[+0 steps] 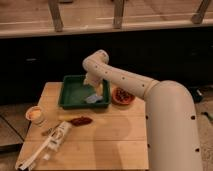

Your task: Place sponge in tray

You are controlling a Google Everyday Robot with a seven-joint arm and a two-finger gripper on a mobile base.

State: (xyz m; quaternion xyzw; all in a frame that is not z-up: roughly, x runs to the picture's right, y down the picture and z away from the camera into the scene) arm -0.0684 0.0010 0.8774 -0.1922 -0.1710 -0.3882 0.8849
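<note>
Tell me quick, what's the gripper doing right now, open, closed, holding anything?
Gripper: cannot be told. It hangs over the right part of the dark green rectangular plastic tray, right above the small pale blue soft sponge in the tray.

Cream tool (96, 91) over dark green tray (70, 92), pale blue sponge (93, 99).

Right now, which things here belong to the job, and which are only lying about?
Job:
sponge, inside the tray
tray
gripper, over the tray's right part

Lying about:
orange-red bowl
dark red lumpy thing
small cup
white bottle
</note>
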